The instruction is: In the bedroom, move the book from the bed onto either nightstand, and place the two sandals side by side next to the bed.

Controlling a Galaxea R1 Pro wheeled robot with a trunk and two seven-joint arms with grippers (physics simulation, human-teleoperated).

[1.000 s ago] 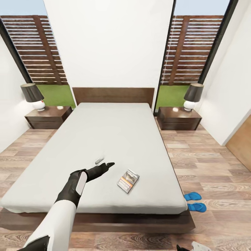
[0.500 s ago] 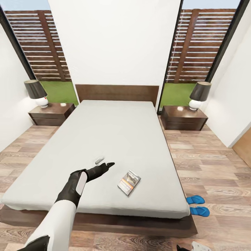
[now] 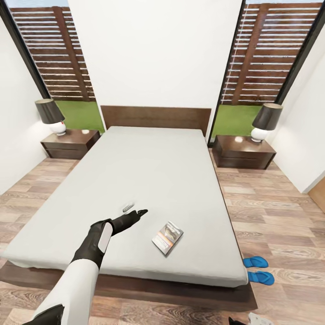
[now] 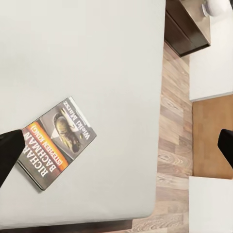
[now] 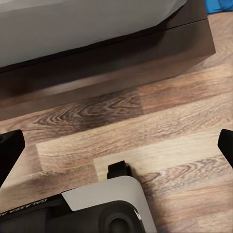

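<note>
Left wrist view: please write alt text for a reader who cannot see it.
A small paperback book with an orange band lies flat on the pale mattress of the bed, near its edge, untouched. The left gripper's dark fingertips stand wide apart at the frame's sides, with wood floor beyond the bed.

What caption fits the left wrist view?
Open left pincer poised above the paperback book lying flat on the bed, near its edge.

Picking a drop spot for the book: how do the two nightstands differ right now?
The left nightstand lies on the side of the left gripper; the right nightstand lies on the side of the book and the sandals. Both are alike dark two-drawer cabinets, each carrying a dark-shaded lamp.
</note>
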